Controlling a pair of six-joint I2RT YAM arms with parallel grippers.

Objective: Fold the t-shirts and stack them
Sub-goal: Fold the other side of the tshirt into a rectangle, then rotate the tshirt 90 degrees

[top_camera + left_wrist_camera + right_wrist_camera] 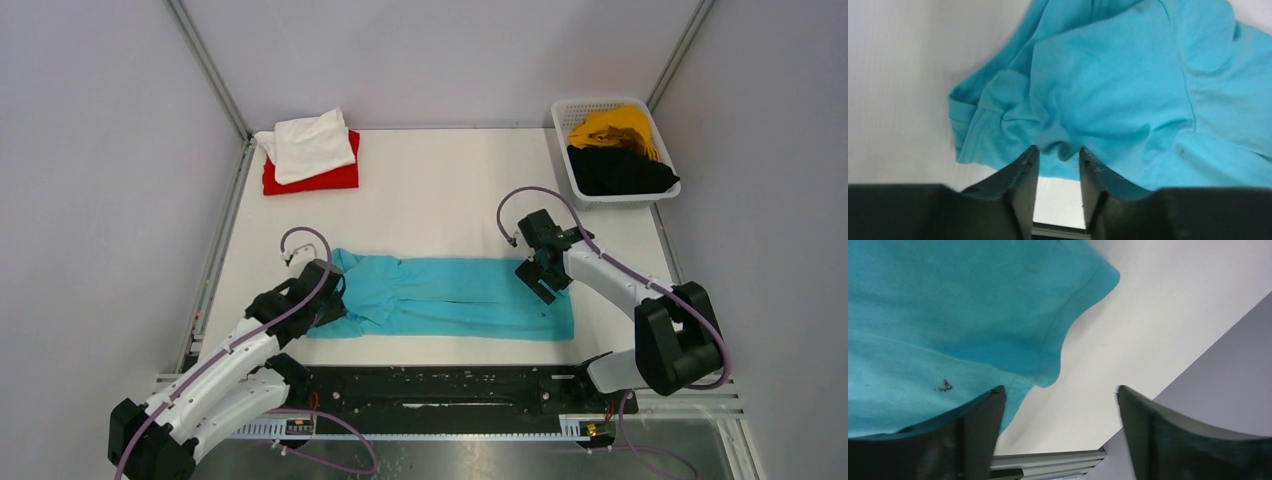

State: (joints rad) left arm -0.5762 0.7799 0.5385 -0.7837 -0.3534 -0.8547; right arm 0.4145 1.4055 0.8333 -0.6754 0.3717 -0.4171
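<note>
Left wrist: gripper (pixel 1058 150) on turquoise t-shirt (pixel 1128 75) (bunched)

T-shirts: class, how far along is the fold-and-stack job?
Done: white tee folded on red tee. In hand: turquoise tee, folded into a strip, just released by the left end effector; right end effector open over it. Remaining: mustard tee and black tee in basket.
</note>
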